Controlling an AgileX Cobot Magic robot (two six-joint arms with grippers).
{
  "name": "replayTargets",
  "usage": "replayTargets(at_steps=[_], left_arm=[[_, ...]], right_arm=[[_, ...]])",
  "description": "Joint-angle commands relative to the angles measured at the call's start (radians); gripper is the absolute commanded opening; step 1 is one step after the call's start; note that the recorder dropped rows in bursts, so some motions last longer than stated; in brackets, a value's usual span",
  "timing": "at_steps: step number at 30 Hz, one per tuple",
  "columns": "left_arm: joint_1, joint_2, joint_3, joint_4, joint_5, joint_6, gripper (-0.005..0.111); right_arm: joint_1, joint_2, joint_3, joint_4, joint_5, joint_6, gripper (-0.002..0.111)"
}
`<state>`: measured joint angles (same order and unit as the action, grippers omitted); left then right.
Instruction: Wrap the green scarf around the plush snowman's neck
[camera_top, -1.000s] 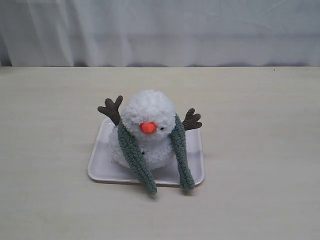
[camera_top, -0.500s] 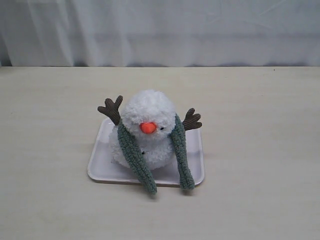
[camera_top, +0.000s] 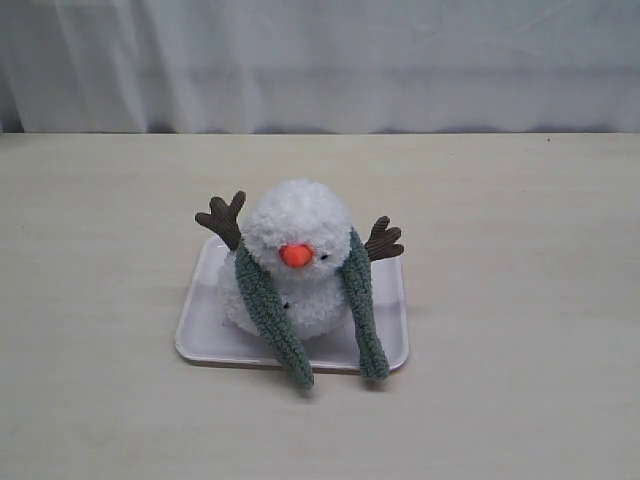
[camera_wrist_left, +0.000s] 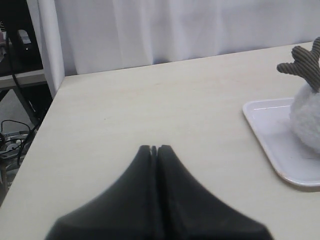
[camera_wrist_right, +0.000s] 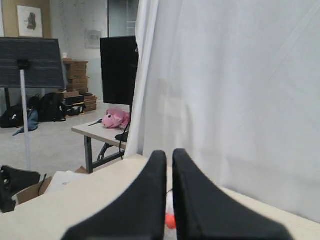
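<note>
Exterior: you've got the plush snowman on the white tray, with the green scarf hanging down both sides of its head, ends past the front rim. Left wrist: left gripper jaws pressed together above the table. Right wrist: right gripper jaws closed too.

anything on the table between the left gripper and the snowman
Nothing visible: in the left wrist view only bare table lies between the left gripper and the white tray that the plush snowman sits on.
</note>
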<state>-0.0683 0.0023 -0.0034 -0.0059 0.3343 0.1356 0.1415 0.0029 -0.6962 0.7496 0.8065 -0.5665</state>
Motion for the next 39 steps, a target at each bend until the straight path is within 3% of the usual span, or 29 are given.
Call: replayTargets(at_steps=[1, 9, 15, 20, 26, 39], left_arm=[[0.003, -0.002, 0.003, -0.003, -0.011, -0.002, 0.0], [0.003, -0.002, 0.003, -0.003, -0.011, -0.002, 0.0], [0.003, -0.002, 0.003, -0.003, -0.011, -0.002, 0.0], [0.003, -0.002, 0.003, -0.003, -0.011, -0.002, 0.0], [0.003, -0.002, 0.003, -0.003, -0.011, -0.002, 0.0], [0.003, -0.002, 0.003, -0.003, -0.011, -0.002, 0.0]], right_arm=[[-0.007, -0.003, 0.004, -0.014, -0.058, -0.012, 0.004], [-0.007, -0.003, 0.004, -0.19, -0.066, 0.102, 0.004], [-0.009, -0.003, 0.039, -0.455, -0.146, 0.391, 0.004], [-0.028, -0.003, 0.133, -0.641, -0.313, 0.566, 0.004], [-0.048, -0.003, 0.276, -0.657, -0.514, 0.566, 0.004], [-0.048, -0.003, 0.42, -0.703, -0.574, 0.554, 0.004]])
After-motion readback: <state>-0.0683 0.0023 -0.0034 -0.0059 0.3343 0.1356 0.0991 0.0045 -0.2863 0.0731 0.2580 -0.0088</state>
